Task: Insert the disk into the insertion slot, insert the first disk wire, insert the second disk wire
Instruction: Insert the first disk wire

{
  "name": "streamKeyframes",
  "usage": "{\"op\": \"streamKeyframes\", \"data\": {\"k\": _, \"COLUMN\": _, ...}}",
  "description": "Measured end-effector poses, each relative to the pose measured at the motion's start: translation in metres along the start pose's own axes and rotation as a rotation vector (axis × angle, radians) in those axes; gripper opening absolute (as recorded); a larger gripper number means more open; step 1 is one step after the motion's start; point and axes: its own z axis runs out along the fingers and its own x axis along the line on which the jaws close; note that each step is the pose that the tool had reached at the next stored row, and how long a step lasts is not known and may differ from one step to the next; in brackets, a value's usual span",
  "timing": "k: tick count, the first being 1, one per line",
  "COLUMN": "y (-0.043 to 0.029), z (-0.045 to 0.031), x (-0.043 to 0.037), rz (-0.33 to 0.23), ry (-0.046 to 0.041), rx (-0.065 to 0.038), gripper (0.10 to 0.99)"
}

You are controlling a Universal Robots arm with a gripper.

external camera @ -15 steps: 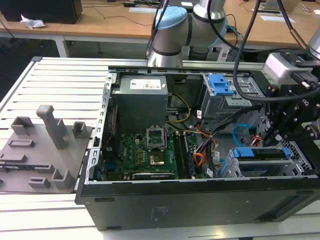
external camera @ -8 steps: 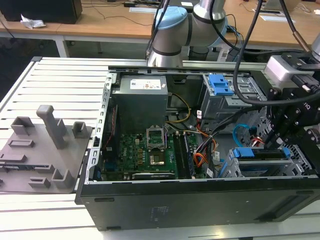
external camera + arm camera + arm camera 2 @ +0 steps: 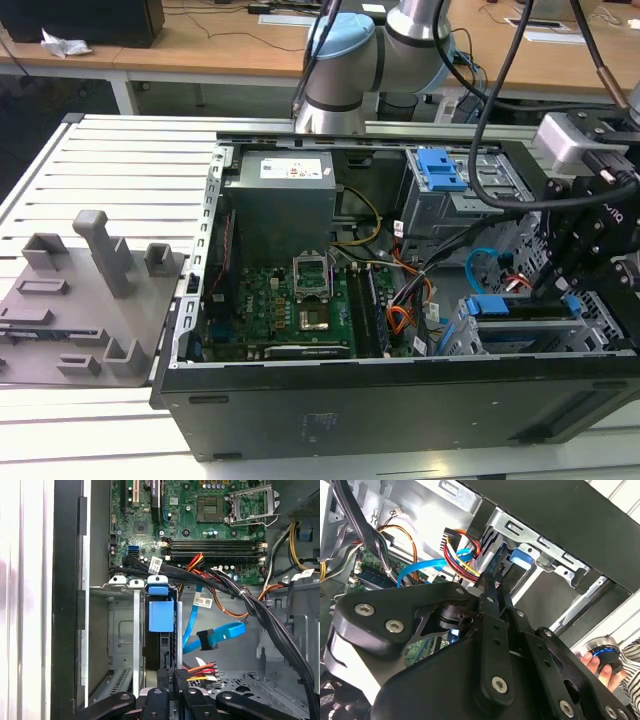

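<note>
The disk (image 3: 161,616), framed by its blue carrier (image 3: 497,306), sits inside the insertion slot (image 3: 123,630), a perforated grey metal cage (image 3: 520,338) at the case's corner on the exterior view's right. My gripper (image 3: 552,292) hangs just behind the disk's rear edge. In both wrist views its fingers (image 3: 168,679) are shut on the black plug (image 3: 180,673) of a red, yellow and black disk wire (image 3: 462,545), close to the disk. A blue flat disk wire (image 3: 216,637) with a black plug lies loose beside the slot, plugged into nothing.
The open computer case (image 3: 300,395) holds a motherboard (image 3: 290,300), a power supply (image 3: 282,195) and a taller grey bay with a blue latch (image 3: 440,170). Thick black cable bundles (image 3: 235,592) cross near the slot. A person's hand (image 3: 600,666) holds a round knob outside the case.
</note>
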Motion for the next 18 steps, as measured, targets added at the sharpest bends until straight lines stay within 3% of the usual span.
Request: {"op": "streamKeyframes", "data": {"k": 18, "y": -0.0049, "z": 0.0085, "x": 0.0012, "rz": 0.001, "ry": -0.0017, "rx": -0.002, "gripper": 0.184}}
